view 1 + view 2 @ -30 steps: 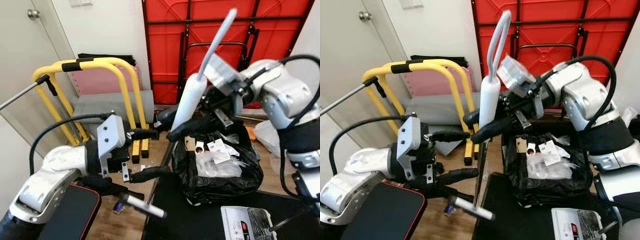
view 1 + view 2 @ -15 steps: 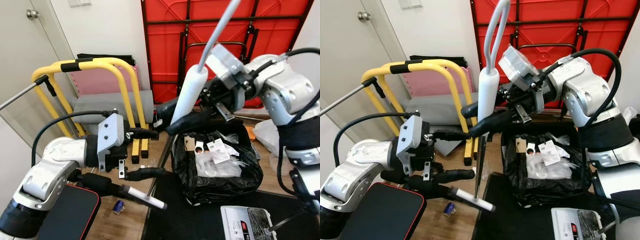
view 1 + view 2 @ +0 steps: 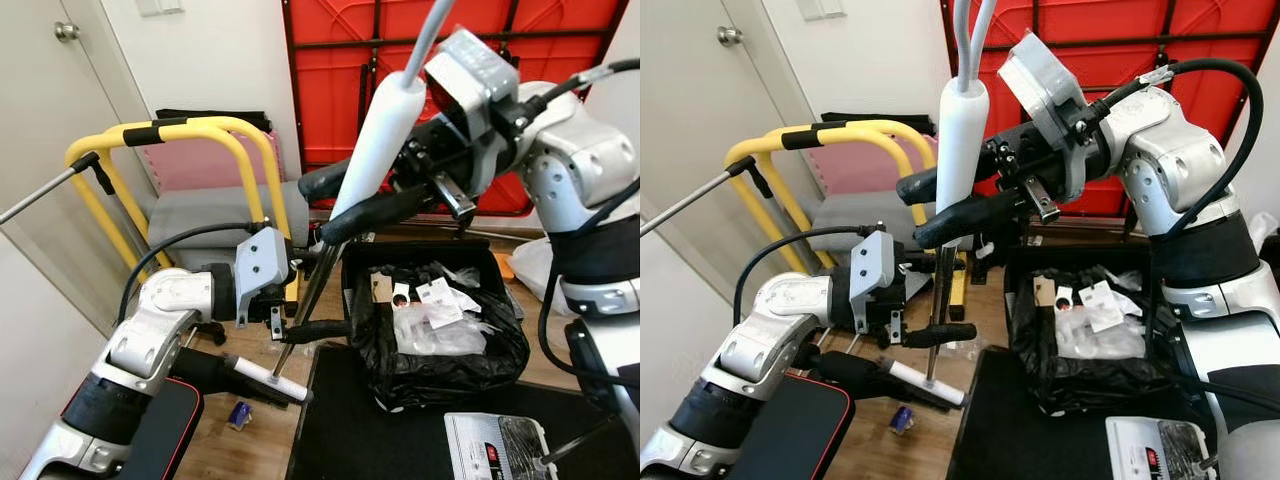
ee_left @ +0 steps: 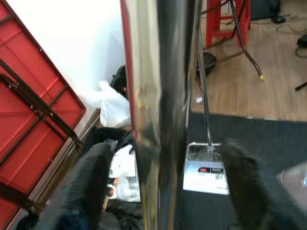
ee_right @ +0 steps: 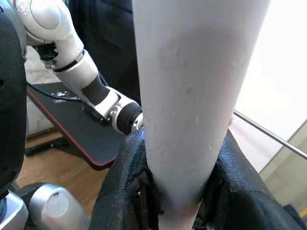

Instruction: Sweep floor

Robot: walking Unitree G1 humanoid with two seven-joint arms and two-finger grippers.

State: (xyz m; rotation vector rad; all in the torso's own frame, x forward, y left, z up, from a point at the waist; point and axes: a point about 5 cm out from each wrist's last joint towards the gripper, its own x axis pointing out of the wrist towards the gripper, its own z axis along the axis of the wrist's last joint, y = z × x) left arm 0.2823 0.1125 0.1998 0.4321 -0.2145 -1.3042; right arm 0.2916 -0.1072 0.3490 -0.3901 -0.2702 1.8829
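You have the broom (image 3: 940,260) gripped, right end effector (image 3: 955,205) clamped on its white grip (image 3: 960,140), left end effector (image 3: 930,300) open around its metal pole; sweeping looks barely begun.

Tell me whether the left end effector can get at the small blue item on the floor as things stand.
Probably not yet: the left end effector has its fingers either side of the broom pole, and the small blue item lies low beside the black pad.

- One broom (image 3: 958,140), in the right gripper.
- Two grippers: left gripper (image 3: 938,300), right gripper (image 3: 940,205).
- One black bin bag (image 3: 440,345), below the right gripper.
- One dustpan (image 3: 495,450).
- One yellow frame (image 3: 170,140).
- One red folded table (image 3: 350,90).
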